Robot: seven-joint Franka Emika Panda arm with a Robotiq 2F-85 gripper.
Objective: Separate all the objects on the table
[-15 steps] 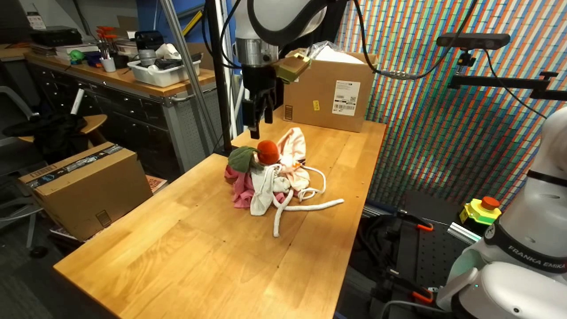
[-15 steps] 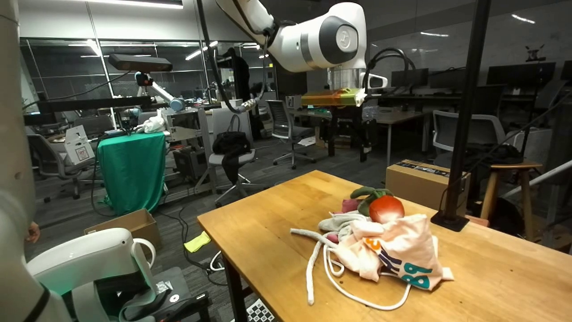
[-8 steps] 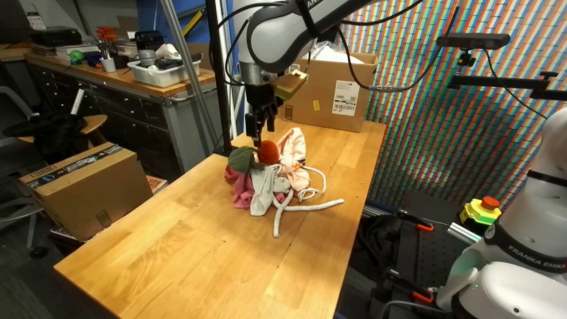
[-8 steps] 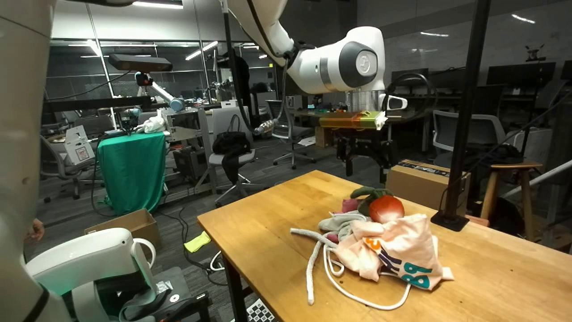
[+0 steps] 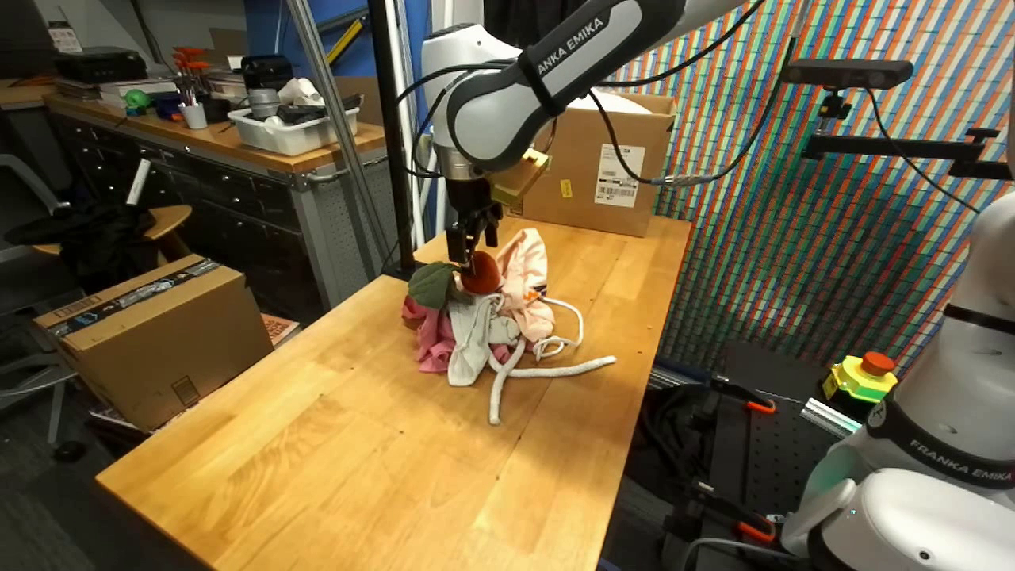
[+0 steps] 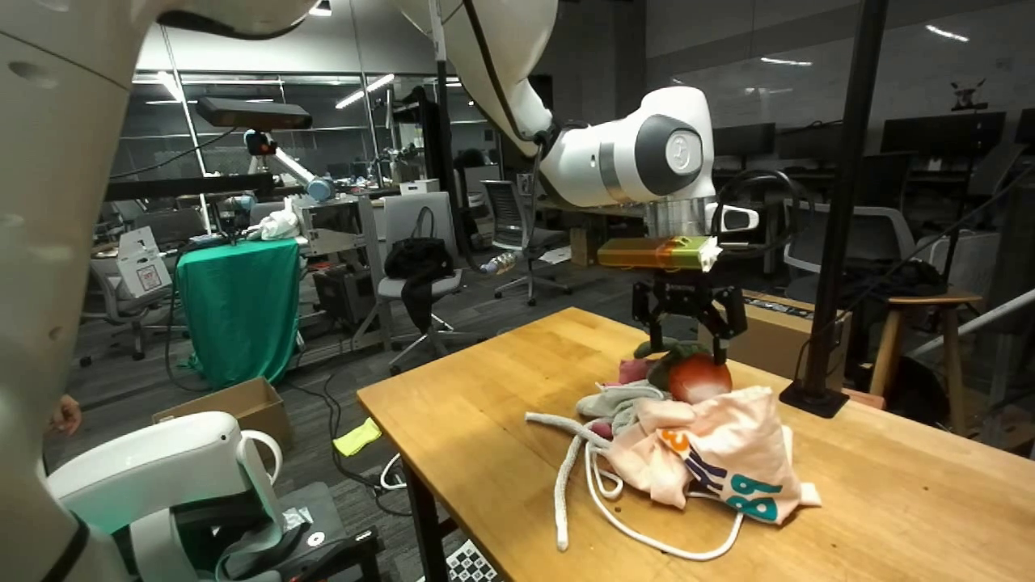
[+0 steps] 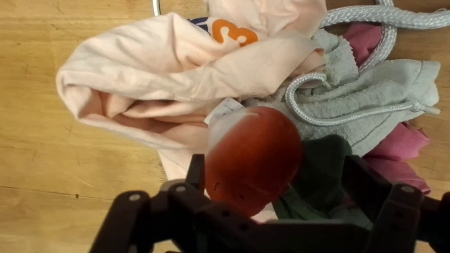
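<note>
A heap lies on the wooden table [image 5: 357, 460]: a red ball [image 7: 253, 154] with green leaves [image 5: 432, 284], a peach-beige cloth [image 6: 736, 453] with printed letters, a pale grey-white corded cloth [image 7: 372, 91], a pink cloth [image 5: 432, 337] mostly covered by it, and a white rope [image 5: 563, 369]. From above, my gripper [image 7: 276, 167] reaches down over the ball, jaws wide apart. In the wrist view the ball sits between the fingers, close by the left one; contact there is unclear. The right finger hangs over the leaves. Both exterior views show the fingertips at the ball's upper part.
A large cardboard box [image 5: 587, 182] stands on the table's far end. A black post [image 6: 841, 202] rises at the table's edge beside the heap. Another cardboard box [image 5: 155, 341] is off the table, near its side.
My arm has come down, bringing the gripper from well above the heap to the ball. The jaws have stayed wide, and the heap looks unmoved.
</note>
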